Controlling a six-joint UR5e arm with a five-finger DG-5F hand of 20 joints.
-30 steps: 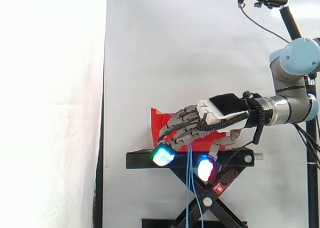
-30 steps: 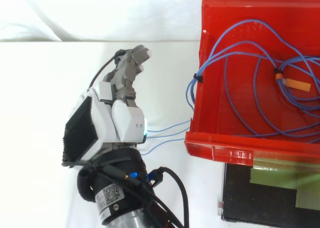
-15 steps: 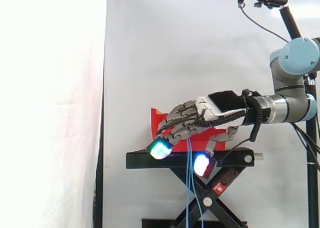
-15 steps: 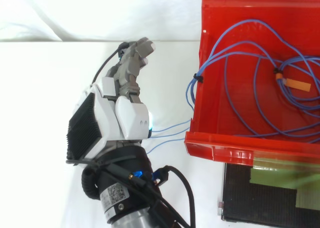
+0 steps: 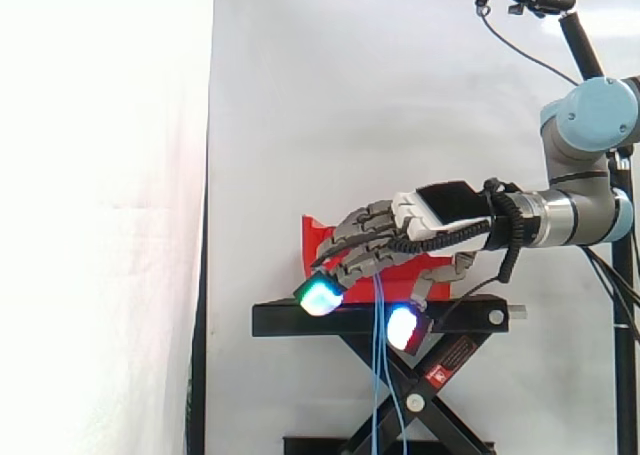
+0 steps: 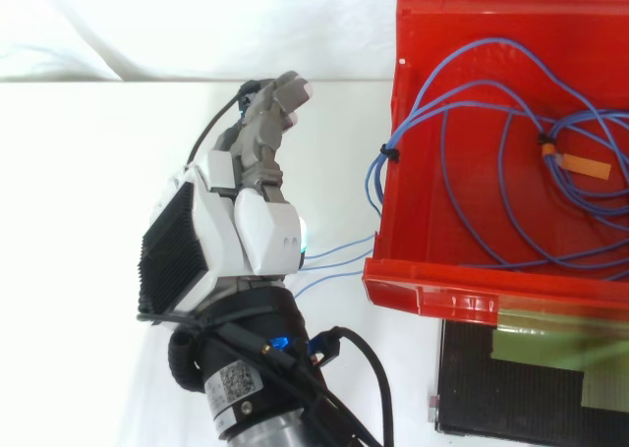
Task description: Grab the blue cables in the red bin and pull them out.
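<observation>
The red bin (image 6: 391, 288) holds loose loops of blue cable (image 6: 472, 172) with an orange tag (image 6: 585, 165). A few strands leave over its left wall by a black tie (image 6: 389, 153) and hang straight down past the stand (image 5: 379, 375). My hand (image 5: 440, 210) reaches level in front of the bin (image 5: 315, 233), to its left in the top view (image 6: 246, 236). Its fingers are loosely bent, with a green-glowing fingertip (image 5: 320, 296) and the white-glowing thumb pad (image 5: 403, 327) set well apart. The hanging strands (image 6: 334, 255) pass down through that gap, and nothing is pinched.
The bin rests on a black scissor stand (image 5: 300, 320), whose top plate (image 6: 472, 393) carries green tape (image 6: 550, 334). A white curtain hangs behind. White table surface lies to the left of the bin.
My hand has risen slightly and slid closer to the bin's left side. Its fingers have kept about the same bend. The cables have not moved.
</observation>
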